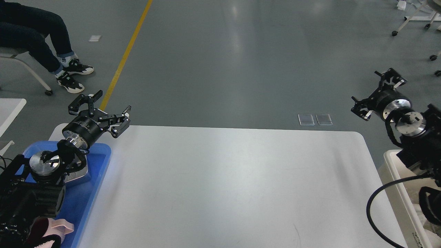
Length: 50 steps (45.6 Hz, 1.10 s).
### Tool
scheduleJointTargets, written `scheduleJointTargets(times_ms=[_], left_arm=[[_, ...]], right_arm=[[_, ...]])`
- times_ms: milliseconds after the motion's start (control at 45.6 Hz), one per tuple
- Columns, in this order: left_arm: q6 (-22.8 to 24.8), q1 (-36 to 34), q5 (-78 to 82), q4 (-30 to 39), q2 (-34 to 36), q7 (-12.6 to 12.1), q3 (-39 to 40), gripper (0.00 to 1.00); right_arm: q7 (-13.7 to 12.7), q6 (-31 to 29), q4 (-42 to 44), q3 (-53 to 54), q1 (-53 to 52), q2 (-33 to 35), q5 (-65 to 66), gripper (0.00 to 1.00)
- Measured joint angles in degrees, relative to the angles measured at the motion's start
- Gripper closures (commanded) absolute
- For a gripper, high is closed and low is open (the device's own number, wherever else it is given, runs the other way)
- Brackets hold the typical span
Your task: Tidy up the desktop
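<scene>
White desktop [227,186], far edge unobstructed

The white desktop [227,182] is standing on the grey floor [241,62], carrying a blue tray [100,162] at its left edge.

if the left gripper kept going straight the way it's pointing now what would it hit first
Probably nothing nearby. The left gripper, open and empty, points up and away past the far-left corner of the desktop, toward bare floor; depth is hard to judge from one view.
</scene>
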<state>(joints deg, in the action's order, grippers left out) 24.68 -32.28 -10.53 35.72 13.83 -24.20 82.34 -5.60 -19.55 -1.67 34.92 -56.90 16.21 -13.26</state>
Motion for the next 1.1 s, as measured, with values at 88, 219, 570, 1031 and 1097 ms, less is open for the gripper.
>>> scheduleJointTargets(times_ms=[88,219,570,1031,1097], left_arm=[[2.33,0.00,0.10,0.01,0.05,-0.79,-3.15,0.02],[3.90,-0.79,0.21,0.01,1.09,-1.24,-12.75,0.02],[4.72,-3.53,0.17,-2.65,1.81,-0.89,-21.86,0.02],[6.27,-3.30,2.24,-7.05,0.39,5.02,-21.94,0.02],[6.23,-3.14,2.64,-7.06,0.52,5.11,-21.80,0.02]], right_arm=[[0.05,-2.99,-0.01,2.25,0.95,-2.50,-0.01,0.00],[0.17,-6.51,-0.05,2.99,1.54,-4.76,-0.01,0.00],[4.25,-11.13,0.00,3.14,2.66,-9.74,-0.01,0.00],[6.47,-11.66,-1.78,2.27,8.73,-13.41,1.13,0.00],[6.47,-11.66,-1.98,2.26,9.58,-13.52,1.19,0.00]])
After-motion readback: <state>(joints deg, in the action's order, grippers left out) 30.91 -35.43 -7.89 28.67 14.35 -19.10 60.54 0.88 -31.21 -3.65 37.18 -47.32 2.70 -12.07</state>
